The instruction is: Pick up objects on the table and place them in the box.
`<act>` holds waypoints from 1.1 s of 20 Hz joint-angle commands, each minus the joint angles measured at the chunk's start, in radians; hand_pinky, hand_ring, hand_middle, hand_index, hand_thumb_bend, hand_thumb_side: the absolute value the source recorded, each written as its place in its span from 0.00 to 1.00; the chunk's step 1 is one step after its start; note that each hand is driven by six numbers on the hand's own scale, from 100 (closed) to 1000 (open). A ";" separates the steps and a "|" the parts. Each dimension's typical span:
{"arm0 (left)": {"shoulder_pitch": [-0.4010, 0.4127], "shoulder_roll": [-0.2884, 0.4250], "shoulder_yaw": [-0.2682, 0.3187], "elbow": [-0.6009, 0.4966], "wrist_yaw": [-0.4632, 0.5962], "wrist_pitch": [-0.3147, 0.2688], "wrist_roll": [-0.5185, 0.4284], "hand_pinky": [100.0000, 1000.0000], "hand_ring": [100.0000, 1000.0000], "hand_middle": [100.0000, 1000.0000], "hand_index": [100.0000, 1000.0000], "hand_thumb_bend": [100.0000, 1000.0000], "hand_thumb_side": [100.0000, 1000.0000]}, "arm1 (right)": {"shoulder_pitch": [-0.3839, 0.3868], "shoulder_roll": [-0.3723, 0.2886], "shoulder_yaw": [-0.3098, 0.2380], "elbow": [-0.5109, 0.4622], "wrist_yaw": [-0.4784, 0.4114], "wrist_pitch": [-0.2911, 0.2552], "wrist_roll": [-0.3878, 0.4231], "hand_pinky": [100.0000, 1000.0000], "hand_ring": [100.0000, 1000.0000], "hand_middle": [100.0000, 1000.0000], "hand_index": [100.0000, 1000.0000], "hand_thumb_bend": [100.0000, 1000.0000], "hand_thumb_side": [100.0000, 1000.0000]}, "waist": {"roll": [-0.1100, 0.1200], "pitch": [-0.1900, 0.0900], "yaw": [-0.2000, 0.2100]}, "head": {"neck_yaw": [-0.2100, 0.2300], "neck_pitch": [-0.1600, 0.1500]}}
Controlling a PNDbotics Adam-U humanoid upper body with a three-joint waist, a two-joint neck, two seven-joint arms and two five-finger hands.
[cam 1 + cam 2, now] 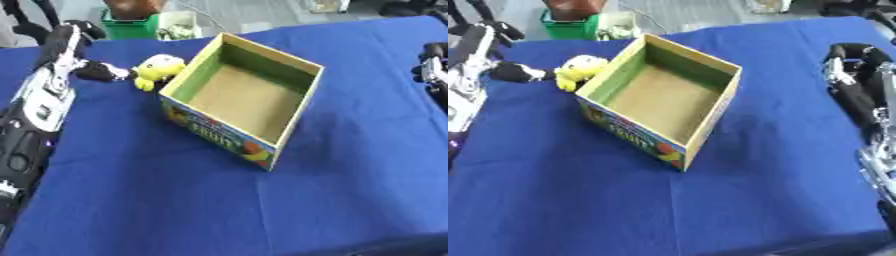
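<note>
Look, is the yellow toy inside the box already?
No, the yellow toy is held up just outside the box, in the left hand; the box looks empty.

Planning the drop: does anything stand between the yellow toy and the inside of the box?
Only the box's own left wall. The yellow toy is held up just outside it, in the left hand, so it must be carried over the rim. The box looks empty inside.
</note>
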 commanded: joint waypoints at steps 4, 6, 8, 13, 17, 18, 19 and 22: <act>-0.039 0.010 0.031 0.040 -0.091 0.013 -0.008 0.54 0.67 0.63 0.67 0.91 0.13 | -0.022 -0.035 0.002 -0.019 -0.004 0.000 0.014 0.56 0.55 0.56 0.67 0.00 0.43 | 0.001 -0.011 -0.021 | 0.015 -0.001; -0.042 0.009 0.036 0.050 -0.112 0.016 -0.008 0.54 0.68 0.64 0.67 0.91 0.13 | -0.027 -0.036 0.005 -0.020 -0.004 0.000 0.019 0.56 0.55 0.56 0.67 0.00 0.43 | 0.004 -0.009 -0.030 | 0.019 -0.003; -0.044 0.008 0.036 0.057 -0.134 0.016 -0.015 0.55 0.68 0.65 0.68 0.91 0.13 | -0.032 -0.035 0.009 -0.020 -0.005 0.000 0.023 0.56 0.55 0.56 0.67 0.00 0.43 | 0.006 -0.008 -0.040 | 0.023 -0.004; -0.049 0.008 0.035 0.067 -0.185 0.018 -0.041 0.58 0.69 0.67 0.69 0.91 0.13 | -0.041 -0.035 0.017 -0.020 -0.006 0.001 0.034 0.56 0.55 0.56 0.67 0.00 0.43 | 0.015 0.000 -0.062 | 0.032 -0.007; -0.051 0.010 0.037 0.070 -0.216 0.022 -0.047 0.59 0.70 0.68 0.70 0.90 0.13 | -0.046 -0.036 0.020 -0.019 -0.007 0.000 0.037 0.56 0.55 0.55 0.67 0.00 0.43 | 0.022 0.008 -0.078 | 0.038 -0.011; -0.051 0.011 0.037 0.071 -0.221 0.022 -0.047 0.59 0.70 0.68 0.70 0.90 0.13 | -0.047 -0.035 0.021 -0.019 -0.007 0.000 0.037 0.56 0.55 0.55 0.67 0.00 0.44 | 0.024 0.010 -0.082 | 0.040 -0.012; -0.051 0.012 0.037 0.071 -0.226 0.023 -0.047 0.60 0.70 0.68 0.70 0.90 0.13 | -0.049 -0.035 0.021 -0.019 -0.007 -0.001 0.038 0.56 0.55 0.55 0.67 0.00 0.44 | 0.027 0.011 -0.086 | 0.041 -0.013; -0.052 0.016 0.037 0.070 -0.241 0.023 -0.043 0.60 0.70 0.68 0.70 0.90 0.13 | -0.052 -0.034 0.024 -0.018 -0.007 -0.002 0.040 0.56 0.55 0.55 0.67 0.00 0.44 | 0.032 0.016 -0.097 | 0.047 -0.017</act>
